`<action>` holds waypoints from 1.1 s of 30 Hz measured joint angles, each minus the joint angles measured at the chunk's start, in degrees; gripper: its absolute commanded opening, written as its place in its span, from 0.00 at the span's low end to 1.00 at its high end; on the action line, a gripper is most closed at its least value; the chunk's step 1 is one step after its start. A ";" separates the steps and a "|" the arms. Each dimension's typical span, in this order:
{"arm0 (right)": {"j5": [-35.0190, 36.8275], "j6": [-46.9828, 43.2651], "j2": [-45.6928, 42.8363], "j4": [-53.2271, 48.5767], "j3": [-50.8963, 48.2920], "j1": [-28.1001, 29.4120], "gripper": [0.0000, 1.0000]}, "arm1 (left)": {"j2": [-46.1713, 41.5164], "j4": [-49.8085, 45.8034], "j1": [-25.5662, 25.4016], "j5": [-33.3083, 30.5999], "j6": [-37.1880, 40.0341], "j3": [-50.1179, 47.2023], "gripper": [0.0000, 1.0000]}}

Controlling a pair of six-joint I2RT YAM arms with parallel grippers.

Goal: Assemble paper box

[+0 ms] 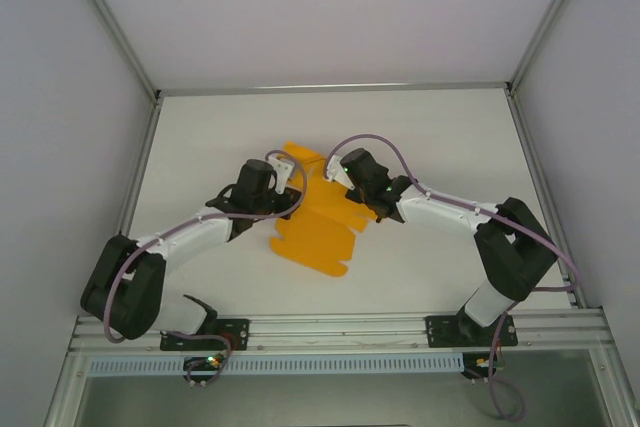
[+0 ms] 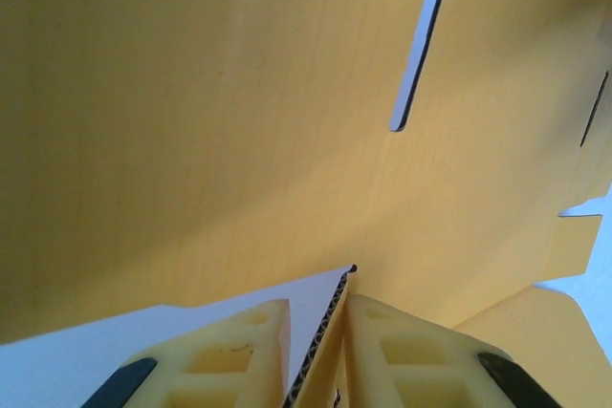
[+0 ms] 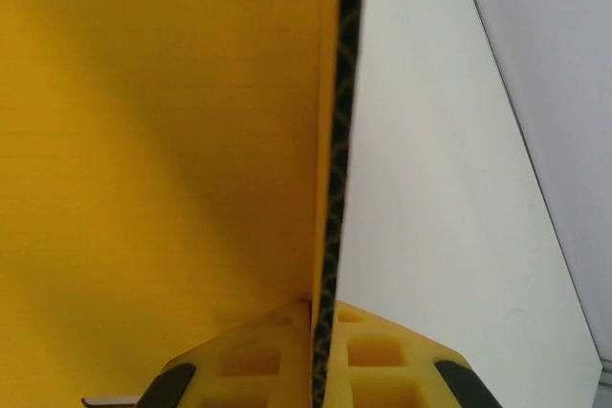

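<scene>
we see the paper box sheet, its long axis running from upper centre toward lower right. the left gripper straddles its edge and the right gripper clamps its edge.

A pale, matte worktop fills the floor of a booth. A plain back wall rises at its far edge, with a metal strip along the foot of it. A left wall and a right wall close in the sides, each meeting the back wall at a slanting metal post. At the near edge runs a grooved aluminium rail, and just nearer than it a slotted grey duct.
</scene>
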 measured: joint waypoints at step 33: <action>11.54 2.51 -2.36 -6.49 0.22 8.17 0.00 | 14.73 9.18 -5.88 -12.48 -6.62 3.93 0.11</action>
